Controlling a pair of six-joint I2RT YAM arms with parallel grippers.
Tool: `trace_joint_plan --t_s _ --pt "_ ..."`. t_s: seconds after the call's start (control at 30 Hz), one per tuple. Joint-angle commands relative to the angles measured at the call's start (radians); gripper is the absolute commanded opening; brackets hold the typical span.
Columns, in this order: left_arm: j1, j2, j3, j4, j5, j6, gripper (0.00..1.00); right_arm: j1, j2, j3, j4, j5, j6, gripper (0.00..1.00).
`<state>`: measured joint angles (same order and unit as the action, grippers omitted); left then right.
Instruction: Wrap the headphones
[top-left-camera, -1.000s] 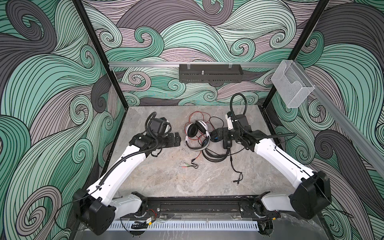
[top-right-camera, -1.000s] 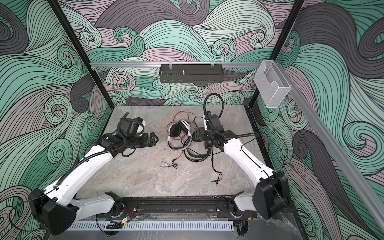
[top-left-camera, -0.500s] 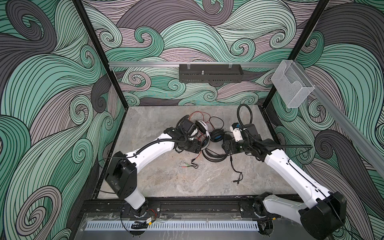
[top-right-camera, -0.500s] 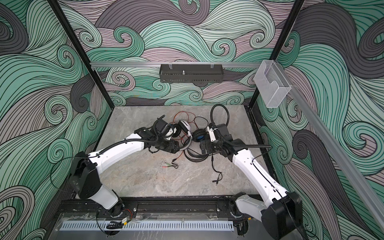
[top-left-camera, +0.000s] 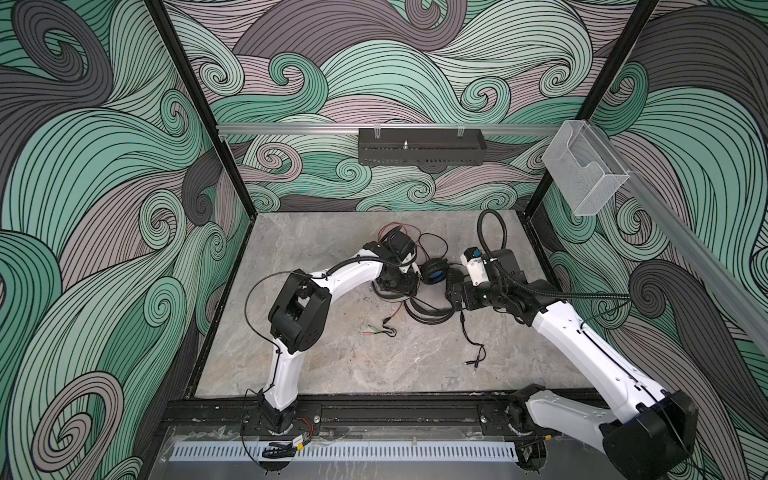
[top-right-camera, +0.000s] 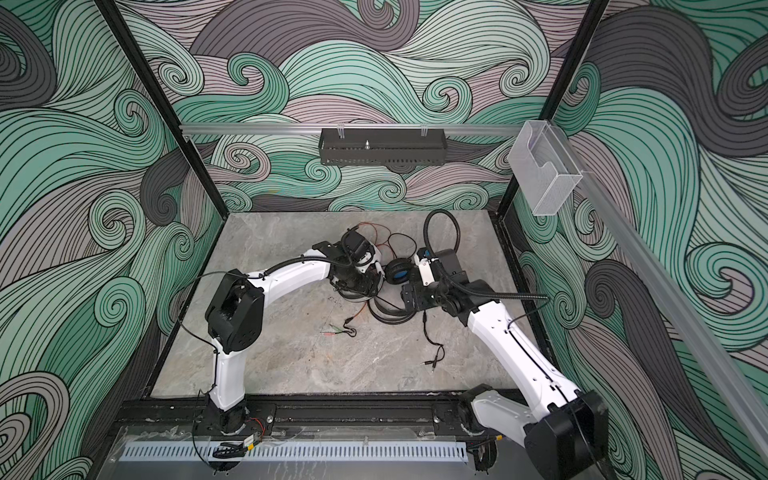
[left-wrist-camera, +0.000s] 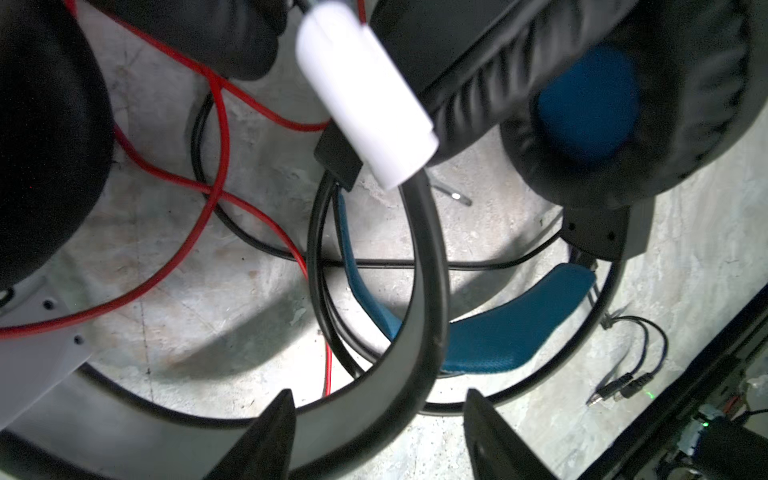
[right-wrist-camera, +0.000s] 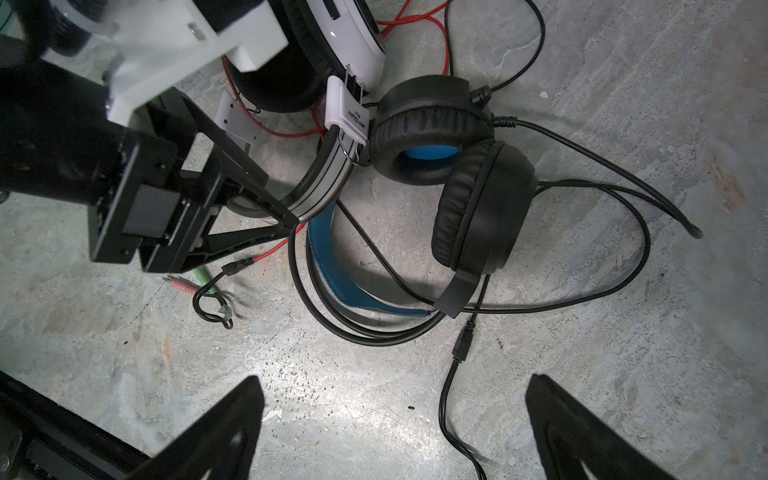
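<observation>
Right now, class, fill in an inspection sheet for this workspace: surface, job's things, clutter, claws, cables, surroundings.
Surface: grey stone-look table, a few dark specks.
Job's things: white headset and black headset with blue lining lie overlapping mid-table, unwrapped.
Clutter: nothing seen.
Claws: left claw open, straddling the white headset's band; right claw open, empty, beside the black headset.
Cables: red cord and black cord loose, crossing each other; pink and green plugs on the table.
Surroundings: wave-patterned walls, black tray hung at the back, clear box at the right.
</observation>
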<state>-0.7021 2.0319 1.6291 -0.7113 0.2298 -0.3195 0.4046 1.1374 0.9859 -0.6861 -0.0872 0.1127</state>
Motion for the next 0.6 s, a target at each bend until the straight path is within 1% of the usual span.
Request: trace_joint_plan --t_s 0.0,0.13,0.33,0.43,0.47,0.53,0.57 --pt "-0.018 0.012 0.0 0.005 0.038 -0.021 0.59 -0.004 0.0 0.009 -0.012 -0.004 -0.007 0.99" --pt "-0.025 0.043 0.006 0.017 0.033 -0.049 0.5 -0.004 0.011 0.023 -0.013 -0.009 -0.005 0.99" --pt "-0.028 0.064 0.009 0.03 0.03 -0.052 0.44 -0.006 0.003 0.027 -0.014 -0.001 -0.007 0.99" --pt "-0.028 0.068 0.008 0.029 0.025 -0.055 0.44 -0.006 0.002 0.028 -0.013 -0.002 -0.007 0.99" --pt "-0.027 0.067 0.007 0.032 0.025 -0.056 0.4 -0.006 0.002 0.031 -0.014 -0.001 -0.007 0.99" --pt "-0.029 0.062 0.003 0.038 0.025 -0.059 0.29 -0.006 0.003 0.035 -0.014 -0.001 -0.009 0.99" --pt "-0.027 0.058 0.002 0.041 0.024 -0.061 0.26 -0.005 0.005 0.037 -0.015 -0.001 -0.01 0.99"
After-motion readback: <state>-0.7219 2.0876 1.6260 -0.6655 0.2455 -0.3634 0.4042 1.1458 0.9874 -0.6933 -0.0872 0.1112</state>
